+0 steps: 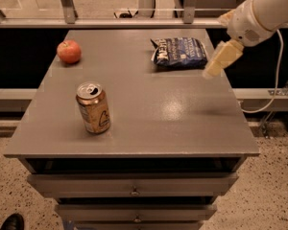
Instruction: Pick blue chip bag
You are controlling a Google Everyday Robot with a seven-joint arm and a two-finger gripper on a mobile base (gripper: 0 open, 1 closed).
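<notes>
The blue chip bag (179,53) lies flat on the grey table (149,109) at the far right, dark navy foil with white lettering. My gripper (217,64) hangs from the white arm coming in from the upper right. It hovers above the table's right edge, just right of the bag and not touching it. Nothing is held in it.
A red apple (69,51) sits at the far left of the table. A gold-tan drink can (93,108) stands upright front left. Drawers (132,190) run below the front edge. A metal rail (110,23) crosses behind the table. A white cable (278,71) hangs at right.
</notes>
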